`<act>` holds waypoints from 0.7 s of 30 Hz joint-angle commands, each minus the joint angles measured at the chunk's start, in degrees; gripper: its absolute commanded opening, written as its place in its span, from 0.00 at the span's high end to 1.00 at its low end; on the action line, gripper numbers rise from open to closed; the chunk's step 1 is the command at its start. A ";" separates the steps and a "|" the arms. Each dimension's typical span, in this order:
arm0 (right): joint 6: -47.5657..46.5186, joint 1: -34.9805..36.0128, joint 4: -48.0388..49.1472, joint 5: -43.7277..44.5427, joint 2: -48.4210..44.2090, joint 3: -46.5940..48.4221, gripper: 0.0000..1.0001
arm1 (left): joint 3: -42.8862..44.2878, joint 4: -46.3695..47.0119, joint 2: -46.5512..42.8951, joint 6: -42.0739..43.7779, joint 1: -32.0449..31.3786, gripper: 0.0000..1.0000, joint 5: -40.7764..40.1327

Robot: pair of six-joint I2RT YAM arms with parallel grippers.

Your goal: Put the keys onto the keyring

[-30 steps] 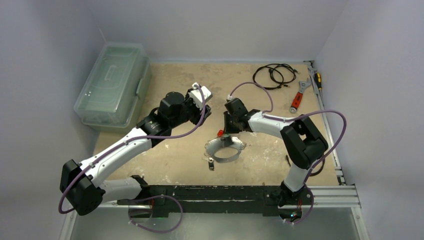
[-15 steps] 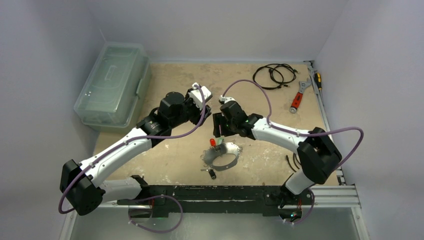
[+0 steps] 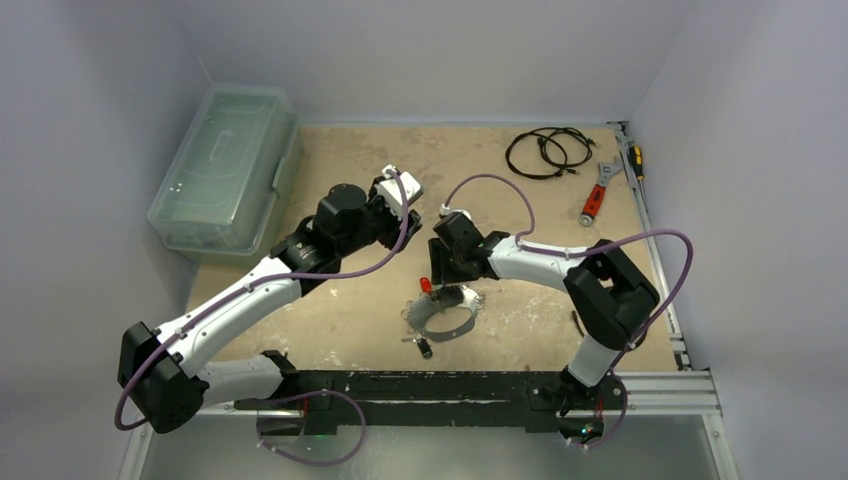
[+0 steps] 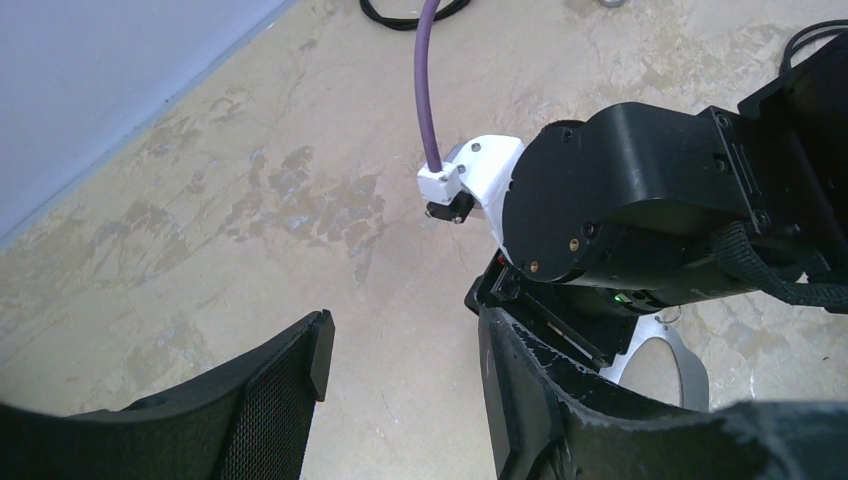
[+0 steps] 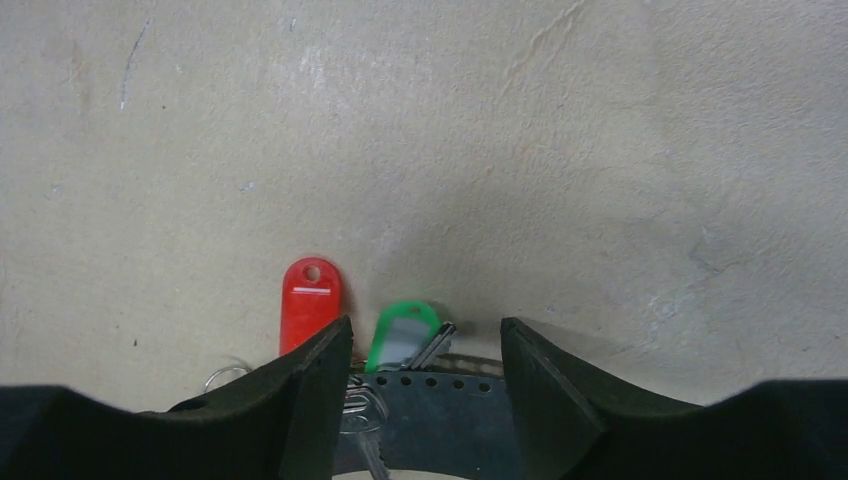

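Note:
The keyring, a silvery hoop, lies on the table in front of the arms. A red-tagged key sits at its far rim and a black-tagged key at its near rim. My right gripper hovers over the far rim. In the right wrist view the right gripper is open and holds nothing. Between its fingers lie the green tag and the keyring's perforated band; the red tag lies just left of them. My left gripper is open and empty over bare table, beside the right wrist.
A clear plastic box stands at the far left. A black cable coil, a red-handled wrench and a screwdriver lie at the far right. The end of a black cable lies by the right arm's base.
The right gripper has opened and shifted a little left over the keyring's far rim. The keyring and red tag slid slightly toward the near left. The left arm has stayed still.

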 commanded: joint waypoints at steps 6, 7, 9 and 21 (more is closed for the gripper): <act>1.69 0.61 1.70 -1.66 2.04 2.46 0.47 | 0.32 0.65 -1.73 1.08 0.06 0.43 0.05; 1.73 0.80 1.18 -1.59 2.26 2.68 0.48 | 0.22 0.65 -1.80 1.13 0.11 0.43 -0.05; 2.01 1.29 -0.33 -1.26 2.61 2.96 0.50 | 0.20 0.65 -1.95 1.23 0.05 0.43 -0.22; 3.27 3.87 -4.37 2.71 5.65 4.39 0.64 | 0.03 0.71 -2.53 1.51 0.00 0.43 -0.34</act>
